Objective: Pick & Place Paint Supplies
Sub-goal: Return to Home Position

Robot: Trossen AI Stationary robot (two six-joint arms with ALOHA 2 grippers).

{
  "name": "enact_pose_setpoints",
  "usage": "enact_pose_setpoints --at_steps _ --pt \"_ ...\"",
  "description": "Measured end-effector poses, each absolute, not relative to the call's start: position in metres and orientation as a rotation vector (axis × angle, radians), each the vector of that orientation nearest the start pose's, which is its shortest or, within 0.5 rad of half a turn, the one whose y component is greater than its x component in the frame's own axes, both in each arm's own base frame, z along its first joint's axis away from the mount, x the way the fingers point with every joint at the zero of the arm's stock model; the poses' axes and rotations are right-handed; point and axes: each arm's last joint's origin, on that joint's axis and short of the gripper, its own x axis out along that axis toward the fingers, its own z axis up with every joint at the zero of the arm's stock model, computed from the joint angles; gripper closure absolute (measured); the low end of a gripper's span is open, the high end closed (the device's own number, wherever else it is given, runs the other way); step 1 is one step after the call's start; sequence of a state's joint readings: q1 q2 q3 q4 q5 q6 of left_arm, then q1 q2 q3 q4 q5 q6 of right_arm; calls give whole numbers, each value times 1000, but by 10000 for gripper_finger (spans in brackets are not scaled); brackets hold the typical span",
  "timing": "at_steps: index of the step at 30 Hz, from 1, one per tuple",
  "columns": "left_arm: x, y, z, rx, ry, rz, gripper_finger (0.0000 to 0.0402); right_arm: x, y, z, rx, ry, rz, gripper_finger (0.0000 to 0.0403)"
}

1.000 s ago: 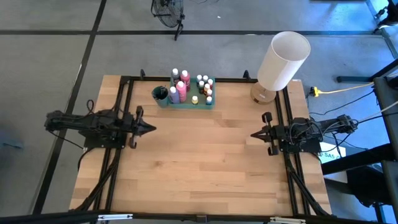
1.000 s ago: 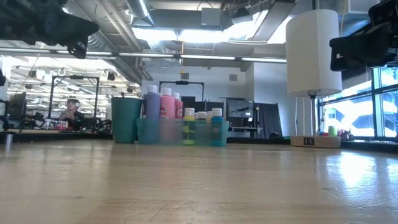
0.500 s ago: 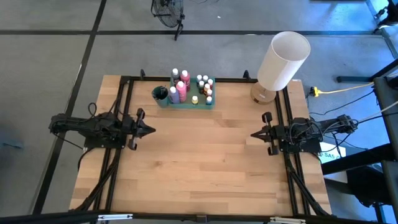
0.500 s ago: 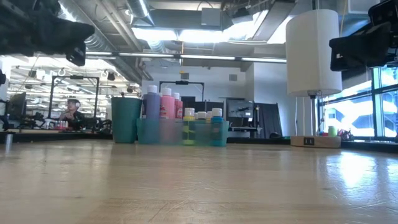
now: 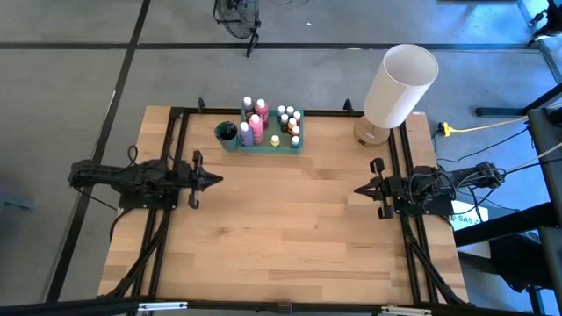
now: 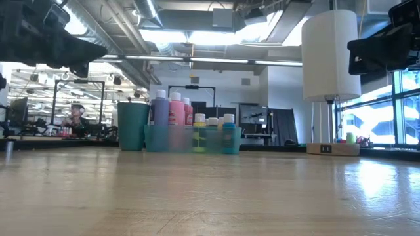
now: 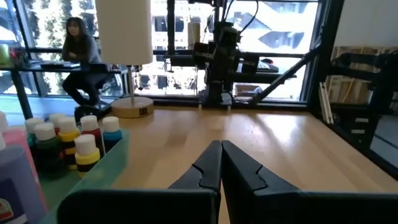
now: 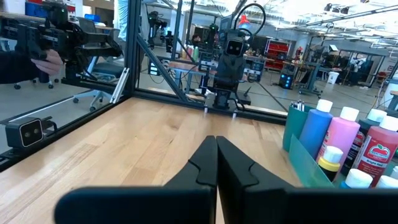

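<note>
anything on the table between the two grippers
Nothing: in the high view only bare wooden table lies between the left gripper and the right gripper.

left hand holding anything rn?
No, the left wrist view shows the left hand shut with nothing gripped in it.
</note>
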State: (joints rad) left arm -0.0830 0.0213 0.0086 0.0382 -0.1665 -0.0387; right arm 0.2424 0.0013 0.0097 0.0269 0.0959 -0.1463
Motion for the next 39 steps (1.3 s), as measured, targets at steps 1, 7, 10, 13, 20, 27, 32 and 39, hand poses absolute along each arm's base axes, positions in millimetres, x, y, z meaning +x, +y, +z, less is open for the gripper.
enact_pose_setpoints --at_steps 1,7,10,13,20,27,32,39 --pt "98 -3 168 -42 -22 82 400 95 21 169 -140 -45 144 402" --pt "100 -3 166 28 8 87 400 95 21 169 -140 -46 145 402" --pt "100 -3 166 29 9 84 400 95 21 169 -140 -46 147 402" --pt "100 -4 166 15 9 82 400 95 21 169 -140 -46 147 402" --pt "100 -4 166 15 9 82 400 95 21 169 -140 -46 147 402" --pt "100 -4 166 15 9 82 400 95 21 169 -140 -46 146 402" --pt "100 -4 166 15 9 81 400 95 21 169 -140 -46 146 402" --pt "100 -4 166 15 9 81 400 95 21 169 -140 -46 146 402"
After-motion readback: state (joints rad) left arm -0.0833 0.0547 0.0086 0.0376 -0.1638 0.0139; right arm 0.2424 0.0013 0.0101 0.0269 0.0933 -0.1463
